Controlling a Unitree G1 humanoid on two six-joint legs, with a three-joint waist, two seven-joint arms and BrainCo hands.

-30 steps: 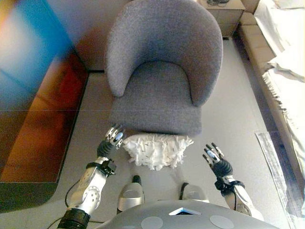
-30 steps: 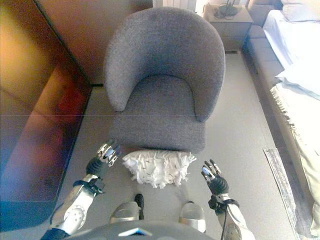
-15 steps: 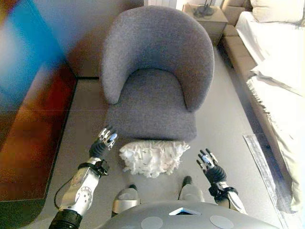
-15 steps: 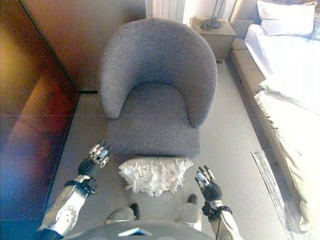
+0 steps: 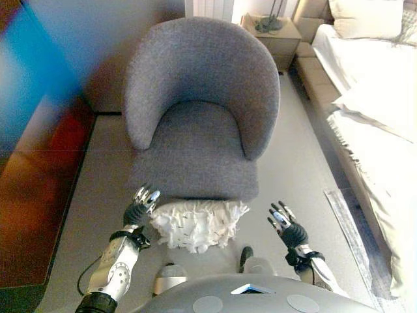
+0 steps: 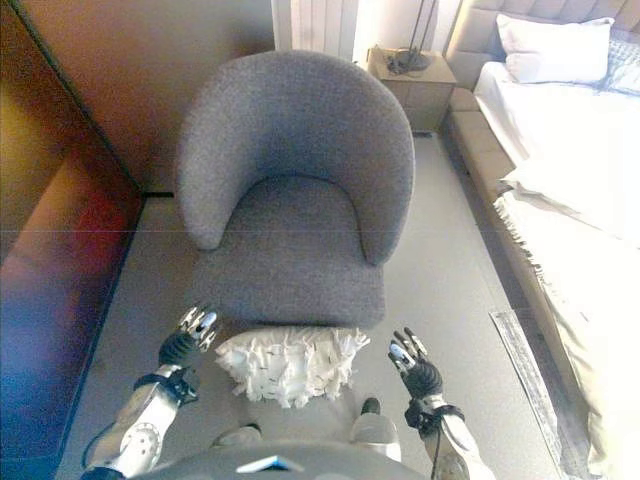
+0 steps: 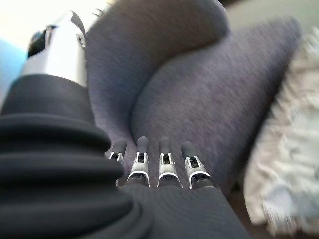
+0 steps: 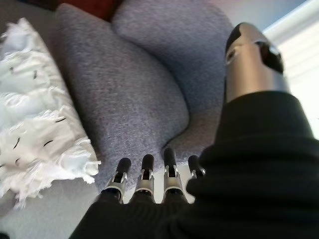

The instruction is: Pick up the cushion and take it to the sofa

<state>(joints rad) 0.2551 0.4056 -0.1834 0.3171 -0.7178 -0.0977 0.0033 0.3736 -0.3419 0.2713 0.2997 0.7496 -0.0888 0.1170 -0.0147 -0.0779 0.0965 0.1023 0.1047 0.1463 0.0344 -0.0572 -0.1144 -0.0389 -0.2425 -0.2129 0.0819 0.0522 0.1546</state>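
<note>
The white fringed cushion lies on the floor, against the front of the grey armchair. My left hand sits just beside its left end, fingers straight, holding nothing. My right hand is off its right end, apart, fingers likewise released. A bed stands at right.

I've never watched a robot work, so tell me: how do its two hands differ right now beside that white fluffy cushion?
The left hand sits close against the cushion's edge; the right hand hangs clearly apart from it, with bare floor between. The left hand is nearer the grey armchair; the right sits further back. Both are open, fingers straight, holding nothing.
</note>
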